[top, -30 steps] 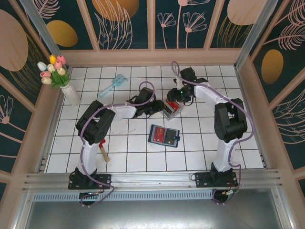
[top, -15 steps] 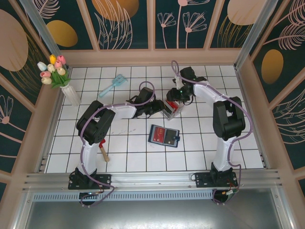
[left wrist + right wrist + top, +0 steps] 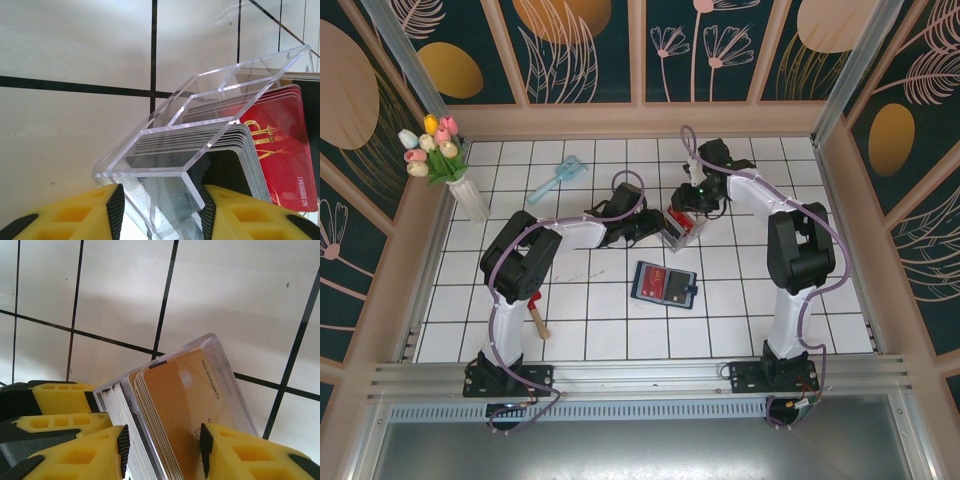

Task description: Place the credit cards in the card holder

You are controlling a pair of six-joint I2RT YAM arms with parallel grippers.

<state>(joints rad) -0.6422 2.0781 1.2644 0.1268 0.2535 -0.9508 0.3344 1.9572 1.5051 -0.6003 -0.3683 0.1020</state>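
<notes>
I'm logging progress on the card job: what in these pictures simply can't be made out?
Top view: how many cards the card holder holds; too small to tell.
Right wrist view: whether the right gripper grips one tan-gold card, several or none; the bottom edge cuts off the contact.
Left wrist view: the lower part of the clear rack, hidden behind the left gripper.
</notes>
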